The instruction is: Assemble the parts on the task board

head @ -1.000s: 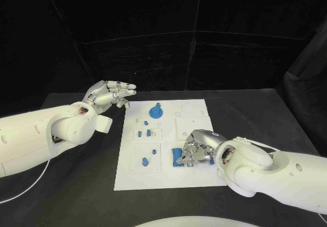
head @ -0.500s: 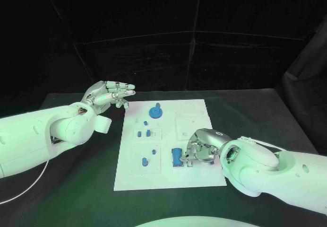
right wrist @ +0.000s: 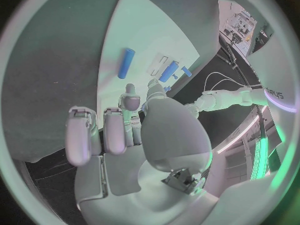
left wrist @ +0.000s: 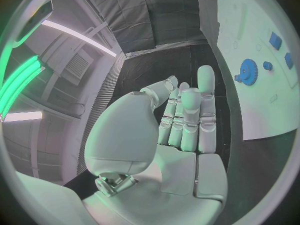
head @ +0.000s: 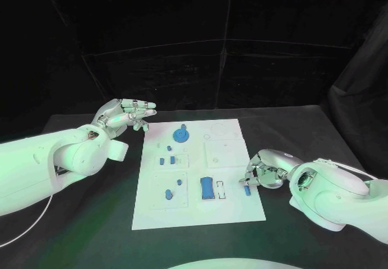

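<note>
The white task board lies in the middle of the table. On it I see a blue gear, a tall blue block, a small blue peg and several little blue parts such as one at the lower left. My right hand hovers at the board's right edge just above the peg, fingers pointing down, holding nothing. The right wrist view shows the peg lying free on the board. My left hand is raised beyond the board's far left corner, fingers apart and empty; the gear lies beyond its fingertips.
Black table surrounds the board, with bare room to the left and right. A dark curtain closes the back. My left forearm lies along the table's left side.
My right hand has drawn away from the blue block toward the board's right edge, uncovering the block and the small peg. The left hand has stayed raised in place.
</note>
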### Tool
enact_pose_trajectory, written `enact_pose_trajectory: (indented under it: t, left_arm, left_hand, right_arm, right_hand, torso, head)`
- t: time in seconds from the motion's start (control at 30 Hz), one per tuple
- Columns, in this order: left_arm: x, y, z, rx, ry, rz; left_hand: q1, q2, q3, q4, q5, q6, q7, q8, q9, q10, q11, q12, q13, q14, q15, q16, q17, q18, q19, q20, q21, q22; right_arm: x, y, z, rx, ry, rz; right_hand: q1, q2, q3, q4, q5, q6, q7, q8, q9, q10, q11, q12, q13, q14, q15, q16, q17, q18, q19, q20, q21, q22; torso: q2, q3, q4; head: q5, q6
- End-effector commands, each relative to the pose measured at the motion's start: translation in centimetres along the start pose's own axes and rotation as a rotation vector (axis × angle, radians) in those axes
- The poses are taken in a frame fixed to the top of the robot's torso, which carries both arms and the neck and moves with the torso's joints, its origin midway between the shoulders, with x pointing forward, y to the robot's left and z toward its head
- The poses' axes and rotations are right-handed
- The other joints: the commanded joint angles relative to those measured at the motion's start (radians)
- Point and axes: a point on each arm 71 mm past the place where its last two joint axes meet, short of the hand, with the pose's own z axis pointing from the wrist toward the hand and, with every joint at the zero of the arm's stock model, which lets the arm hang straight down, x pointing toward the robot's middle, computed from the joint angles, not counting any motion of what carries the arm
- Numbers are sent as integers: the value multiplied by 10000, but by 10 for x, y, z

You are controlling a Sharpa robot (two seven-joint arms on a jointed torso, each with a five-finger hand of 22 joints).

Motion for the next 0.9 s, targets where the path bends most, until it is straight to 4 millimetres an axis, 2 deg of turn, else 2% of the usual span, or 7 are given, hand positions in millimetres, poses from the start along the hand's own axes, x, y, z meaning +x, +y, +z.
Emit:
enact_pose_trajectory:
  t: [0.03, 0.17, 0.33, 0.5, 0.9]
  left_arm:
    - [1, -1, 0, 61, 91, -68]
    - [1, -1, 1, 56, 97, -67]
    - [1, 0, 0, 46, 108, -68]
    - [1, 0, 0, 38, 104, -66]
    - [1, 0, 0, 24, 96, -60]
  left_hand:
    - [-43, 95, -35, 2, 5, -33, 3, 34, 0, -79, 16, 34, -6, -51, -3, -58, -8, 63, -63, 20, -57, -11]
    - [-43, 95, -35, 2, 5, -33, 3, 34, 0, -79, 16, 34, -6, -51, -3, -58, -8, 63, -63, 20, -57, -11]
    - [-43, 95, -35, 2, 5, -33, 3, 34, 0, -79, 16, 34, -6, -51, -3, -58, -8, 63, -63, 20, -57, -11]
    - [-43, 95, -35, 2, 5, -33, 3, 34, 0, -79, 16, 34, -6, -51, -3, -58, -8, 63, -63, 20, -57, -11]
    - [-46, 98, -41, 1, 4, -31, 3, 38, 0, -80, 17, 41, -5, -50, -2, -51, -4, 62, -62, 20, -60, -13]
  right_arm:
    - [1, -3, 0, 106, 364, -1003]
    - [1, -9, 1, 283, 446, -1423]
    - [3, -11, 5, 374, 702, -1797]
    - [7, -9, 10, 330, 888, -1970]
    - [14, 2, 19, 50, 1070, -2198]
  right_hand:
    - [77, -12, -29, -44, -18, 2, 13, -27, -9, -49, 7, -2, 26, 483, 25, -21, 32, -37, 112, 40, -42, 1393]
    - [92, 10, -58, -35, -84, 39, 10, -47, -10, -25, 3, 15, 44, 485, 24, -18, 44, -35, 108, 42, -46, 1390]
    - [22, 23, -166, 47, -220, 137, -8, -63, 9, -2, -6, 7, 54, 488, 18, -16, 61, -36, 111, 42, -47, 1395]
    - [-43, -21, -262, 113, -300, 137, -5, -106, 13, -15, -4, -46, 28, 482, 19, -37, 37, -31, 96, 42, -62, 1377]
    - [224, 10, -267, 6, -266, 160, -7, -168, 31, -34, -8, -95, 21, 475, 17, -64, 14, -25, 78, 40, -82, 1358]
  torso:
    - [4, -1, 0]
    - [15, 13, 15]
    - [16, -9, 32]
    - [35, 11, 34]
    - [27, 5, 16]
  head:
    - [-13, 10]
    - [-29, 14]
    - [-68, 8]
    - [-41, -6]
    - [-29, -85]
